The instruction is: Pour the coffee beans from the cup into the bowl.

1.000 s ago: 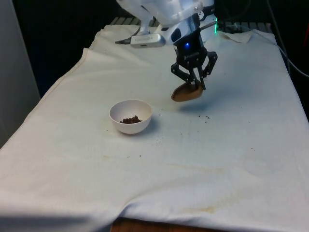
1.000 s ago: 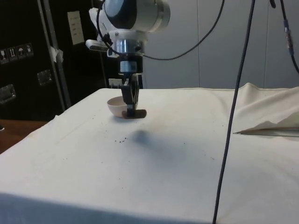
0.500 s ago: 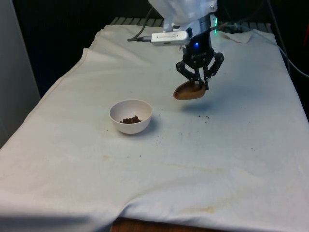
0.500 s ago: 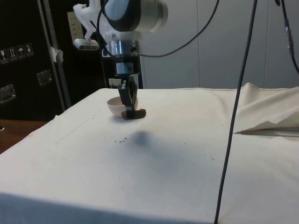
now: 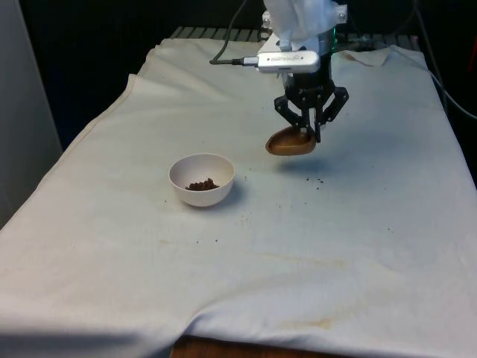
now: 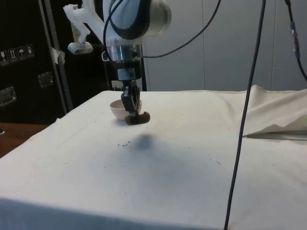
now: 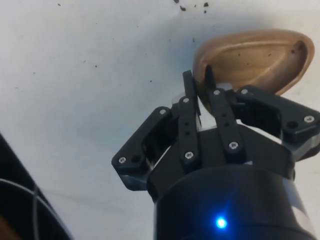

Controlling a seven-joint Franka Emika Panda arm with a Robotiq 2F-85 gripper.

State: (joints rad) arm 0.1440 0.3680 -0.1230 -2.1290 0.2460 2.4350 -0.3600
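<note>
My gripper (image 5: 307,133) is shut on the rim of a brown cup (image 5: 289,143) and holds it above the cloth, roughly upright. In the wrist view the brown cup (image 7: 252,56) shows an empty inside, pinched at its rim by my gripper (image 7: 200,85). A white bowl (image 5: 201,179) with coffee beans (image 5: 202,184) in it stands on the cloth towards the front view's left of the cup, apart from it. From the side, the cup (image 6: 138,118) hangs in my gripper (image 6: 133,111) in front of the bowl (image 6: 116,109).
Stray coffee beans (image 5: 318,180) lie scattered on the white cloth below the cup, and more beans (image 5: 244,218) lie near the bowl. A hanging black cable (image 6: 244,110) crosses the side view. A fold of cloth (image 6: 276,129) rises at the side view's right.
The wrist has turned while the cup stays held over about the same spot; the cup has shifted slightly towards the robot and levelled a little. The bowl has not moved.
</note>
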